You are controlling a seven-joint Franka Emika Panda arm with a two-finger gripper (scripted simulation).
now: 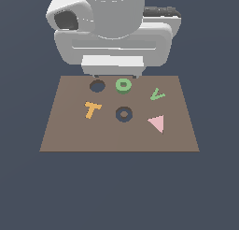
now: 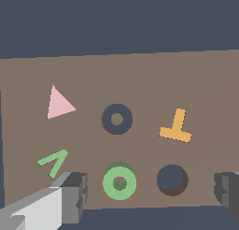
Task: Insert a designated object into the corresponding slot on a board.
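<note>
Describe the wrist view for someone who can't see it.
An open gripper straddles a green ring lying on a brown board. Nearby are a ring-shaped slot, round hole, pink triangle, orange T and green V.

Green ring (image 1: 123,84) lies flat beside slot (image 1: 123,114) on board (image 1: 116,138).

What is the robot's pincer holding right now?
Nothing. The pincer is open, its fingers wide apart on either side of the flat green ring, not touching it.
</note>
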